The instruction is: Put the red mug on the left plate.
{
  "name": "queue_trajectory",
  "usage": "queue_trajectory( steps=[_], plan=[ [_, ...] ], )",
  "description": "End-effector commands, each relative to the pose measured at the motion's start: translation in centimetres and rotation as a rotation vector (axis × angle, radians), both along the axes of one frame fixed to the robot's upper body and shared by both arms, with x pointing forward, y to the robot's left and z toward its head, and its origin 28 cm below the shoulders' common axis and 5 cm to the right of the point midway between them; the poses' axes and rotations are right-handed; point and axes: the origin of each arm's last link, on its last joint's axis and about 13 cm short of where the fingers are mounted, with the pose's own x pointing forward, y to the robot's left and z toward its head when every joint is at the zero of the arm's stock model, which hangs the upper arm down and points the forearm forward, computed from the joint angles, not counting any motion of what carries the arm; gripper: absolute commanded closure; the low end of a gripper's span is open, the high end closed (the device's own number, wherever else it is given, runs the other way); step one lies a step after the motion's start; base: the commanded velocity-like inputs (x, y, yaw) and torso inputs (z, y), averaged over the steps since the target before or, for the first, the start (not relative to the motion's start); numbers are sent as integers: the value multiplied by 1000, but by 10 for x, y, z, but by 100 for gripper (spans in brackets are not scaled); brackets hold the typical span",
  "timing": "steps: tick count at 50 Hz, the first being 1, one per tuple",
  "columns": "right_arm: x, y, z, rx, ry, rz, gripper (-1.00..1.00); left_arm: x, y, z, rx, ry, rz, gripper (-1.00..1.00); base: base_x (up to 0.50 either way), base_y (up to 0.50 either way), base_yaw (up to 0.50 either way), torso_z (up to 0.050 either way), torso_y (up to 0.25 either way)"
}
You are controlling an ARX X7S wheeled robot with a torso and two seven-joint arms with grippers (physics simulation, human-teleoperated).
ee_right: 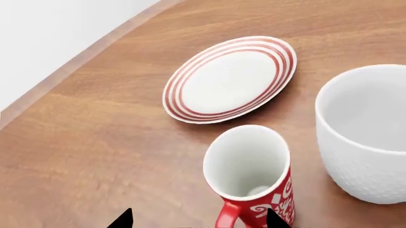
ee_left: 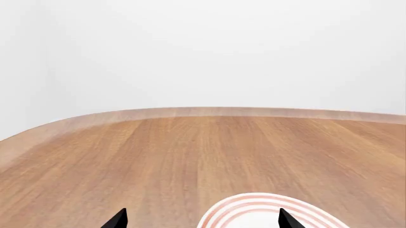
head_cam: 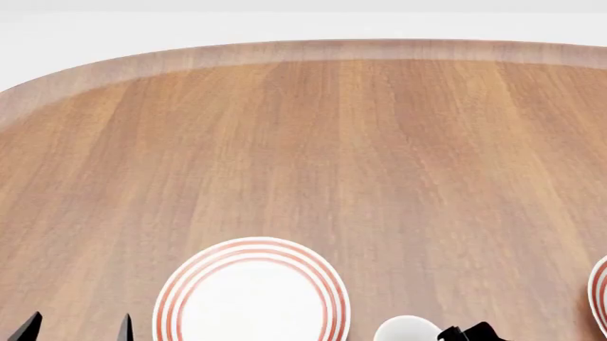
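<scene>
Wooden table (head_cam: 379, 142), white backdrop. Red mug (ee_right: 254, 175) upright, lower centre of right wrist frame, between spread tips of right gripper (ee_right: 198, 219); right plate beyond, upper centre. Left gripper (ee_left: 201, 219) spread, empty.

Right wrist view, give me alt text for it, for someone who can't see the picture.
A small red mug with white scrollwork stands upright on a wooden table, between the two dark fingertips of the open right gripper. Beyond it lies a white plate with red rings, and beside the mug stands a larger white mug.
</scene>
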Motion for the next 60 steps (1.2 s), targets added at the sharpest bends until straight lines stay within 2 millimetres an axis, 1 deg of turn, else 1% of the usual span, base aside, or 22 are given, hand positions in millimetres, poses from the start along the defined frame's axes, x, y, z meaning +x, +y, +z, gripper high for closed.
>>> queue_trajectory(
  steps=[1,7,22,37,60],
  plan=[
    [7,-1,-9,17,46,-28,-100,0,1,1,-4,0,0,-100,0,0,0,0,0],
    [14,2,-13,18,63,-21,-100,0,1,1,-3,0,0,-100,0,0,0,0,0],
    [26,-1,-18,29,86,-55,-100,-1,1,2,-3,-5,1,-100,0,0,0,0,0],
    [33,-2,-28,64,110,-67,-100,0,1,2,-3,-6,2,-100,0,0,0,0,0],
    [41,-4,-27,61,121,-78,-100,-1,2,2,-5,-3,1,-100,0,0,0,0,0]
  ],
)
